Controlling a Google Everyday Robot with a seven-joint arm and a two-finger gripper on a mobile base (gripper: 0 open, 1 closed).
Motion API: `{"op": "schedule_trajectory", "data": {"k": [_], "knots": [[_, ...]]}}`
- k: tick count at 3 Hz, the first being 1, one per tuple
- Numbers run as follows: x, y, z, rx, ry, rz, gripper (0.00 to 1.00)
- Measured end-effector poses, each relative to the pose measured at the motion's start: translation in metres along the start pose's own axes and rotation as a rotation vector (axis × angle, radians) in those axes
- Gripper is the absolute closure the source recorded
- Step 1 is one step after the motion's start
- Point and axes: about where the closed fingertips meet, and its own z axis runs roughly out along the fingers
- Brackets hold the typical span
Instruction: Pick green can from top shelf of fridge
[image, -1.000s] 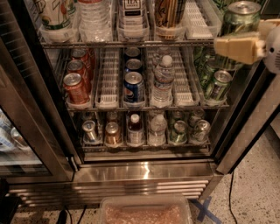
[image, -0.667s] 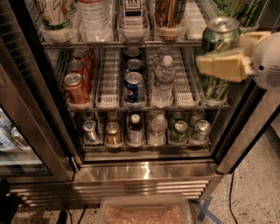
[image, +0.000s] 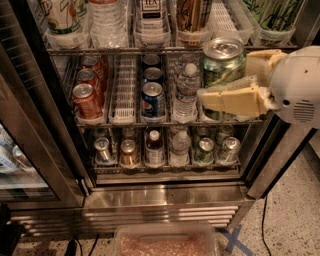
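Green can (image: 222, 59) held in front of the right side of the fridge (image: 165, 196) by the gripper (image: 226, 82), jaws closed across its body: likely light, thin-walled, slippery and easily dented, so best gripped mid-wall.

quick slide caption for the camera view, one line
The gripper, at right, grips the green can in front of the fridge; red cola cans and blue Pepsi cans sit shelved inside.

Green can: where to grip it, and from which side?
On the green can, grip the smooth side wall at mid-height, coming from the right: it is upright, a plain cylinder. The gripper, at the right in front of the fridge, clamps it there, one finger across its front.
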Motion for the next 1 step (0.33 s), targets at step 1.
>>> {"op": "schedule_trajectory", "data": {"k": [1], "knots": [[-0.0019,0.0026,0.0001,-0.01,-0.005,-0.005,1.0]]}}
